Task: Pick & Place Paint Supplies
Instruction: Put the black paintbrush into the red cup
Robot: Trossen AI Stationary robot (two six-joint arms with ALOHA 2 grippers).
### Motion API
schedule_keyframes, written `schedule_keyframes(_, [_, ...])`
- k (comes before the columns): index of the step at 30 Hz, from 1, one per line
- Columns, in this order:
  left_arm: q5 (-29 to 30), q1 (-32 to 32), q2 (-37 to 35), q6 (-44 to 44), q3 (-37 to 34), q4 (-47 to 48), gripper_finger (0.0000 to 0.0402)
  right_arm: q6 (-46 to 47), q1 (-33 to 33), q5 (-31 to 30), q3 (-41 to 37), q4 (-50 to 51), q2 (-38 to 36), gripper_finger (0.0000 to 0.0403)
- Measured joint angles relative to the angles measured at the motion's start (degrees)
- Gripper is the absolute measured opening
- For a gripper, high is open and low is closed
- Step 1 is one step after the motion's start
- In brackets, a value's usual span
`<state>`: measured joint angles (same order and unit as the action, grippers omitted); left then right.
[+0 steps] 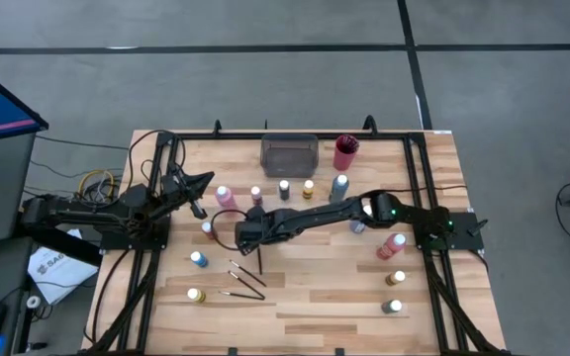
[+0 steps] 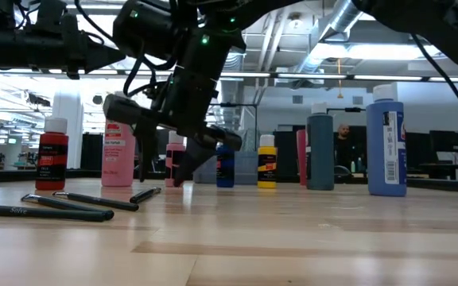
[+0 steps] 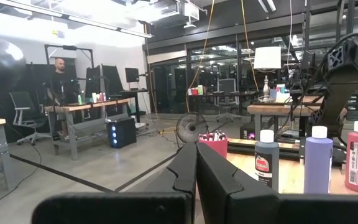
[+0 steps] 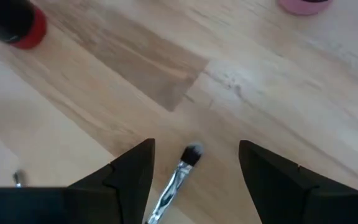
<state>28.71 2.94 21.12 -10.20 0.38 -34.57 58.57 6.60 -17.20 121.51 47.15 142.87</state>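
Note:
My right gripper [image 1: 242, 237] reaches across the table's middle, pointing down, and is open. In the right wrist view its two fingers stand on either side of a thin brush [image 4: 178, 177] that lies flat on the wood, bristle tip [image 4: 193, 151] between them; they do not touch it. Other brushes [image 1: 246, 281] lie just nearer the front edge and also show in the low view [image 2: 78, 203]. Small paint bottles [image 1: 256, 194] stand scattered over the table. My left gripper [image 1: 200, 184] is shut and empty, held in the air at the left.
A grey tray [image 1: 289, 155] and a red cup [image 1: 345, 151] stand at the far edge. Bottles stand in a row in front of the tray [image 1: 308, 187], at the left [image 1: 198, 259] and at the right [image 1: 392, 245]. A dark cable loop [image 1: 224, 223] lies beside my right gripper.

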Motion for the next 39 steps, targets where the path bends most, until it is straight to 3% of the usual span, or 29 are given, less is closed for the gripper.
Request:
schedule_keyframes(11, [0.0,0.0,0.0,0.0,0.0,0.0,0.0003,1.5,0.2,1.3,0.0,-1.3,2.2,0.0214])
schedule_keyframes(21, [0.0,0.0,0.0,0.0,0.0,0.0,0.0003,0.1,0.2,2.3,0.0,2.3,2.5,0.0080])
schedule_keyframes(30, [0.0,0.0,0.0,0.0,0.0,0.0,0.0003,0.4,0.3,3.5,-0.1,4.1,2.4,0.0009])
schedule_keyframes(39, [0.0,0.0,0.0,0.0,0.0,0.0,0.0003,-2.4,-0.2,5.6,4.8,11.7,2.4,0.0001])
